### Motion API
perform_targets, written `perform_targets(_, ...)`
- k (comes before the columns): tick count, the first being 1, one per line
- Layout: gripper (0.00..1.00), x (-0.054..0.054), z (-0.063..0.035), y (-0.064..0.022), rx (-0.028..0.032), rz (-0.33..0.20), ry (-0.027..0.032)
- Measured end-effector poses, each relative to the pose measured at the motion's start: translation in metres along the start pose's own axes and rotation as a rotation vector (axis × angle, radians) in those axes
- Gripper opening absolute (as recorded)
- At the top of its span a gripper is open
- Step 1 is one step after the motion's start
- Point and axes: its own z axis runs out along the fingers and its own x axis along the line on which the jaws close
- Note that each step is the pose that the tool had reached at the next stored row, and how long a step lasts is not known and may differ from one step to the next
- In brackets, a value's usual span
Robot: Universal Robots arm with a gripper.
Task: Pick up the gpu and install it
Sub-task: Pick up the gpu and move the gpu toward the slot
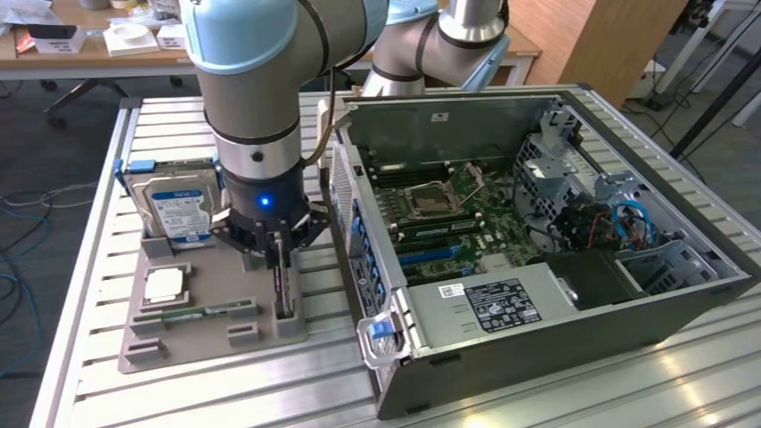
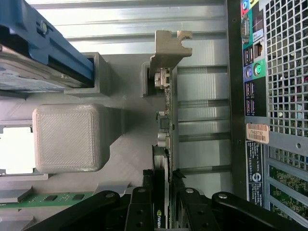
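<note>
The gpu (image 1: 283, 281) stands on edge in a slot of the grey holder (image 1: 202, 334) on the counter (image 1: 666, 374), just beside the rear face of the open computer case (image 1: 476, 374). The hard drive (image 1: 178, 209) stands in another slot, toward the exterior view's left.

The claw (image 1: 281, 257) sits directly over the card and astride its thin edge. The card therefore lies below the claw and between its two sides, not off to either side.

In the wrist view the gpu (image 2: 166, 120) runs straight out from the claw (image 2: 163, 211). Its long axis is level and roughly parallel to the case's back panel, and its metal bracket is at the far end.

The claw is already gripping the card.
</note>
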Motion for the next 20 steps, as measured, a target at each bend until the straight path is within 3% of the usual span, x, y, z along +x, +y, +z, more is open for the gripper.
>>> perform_targets(6, 0.26, 0.0000, 0.0000, 0.0000, -0.0001, -0.004, 0.0001)
perform_targets(13, 0.26, -0.0001, 0.0002, -0.0002, -0.0010, -0.052, 0.0020)
perform_targets(20, 0.26, -0.0001, -0.0008, -0.0001, -0.0017, -0.052, 0.0016)
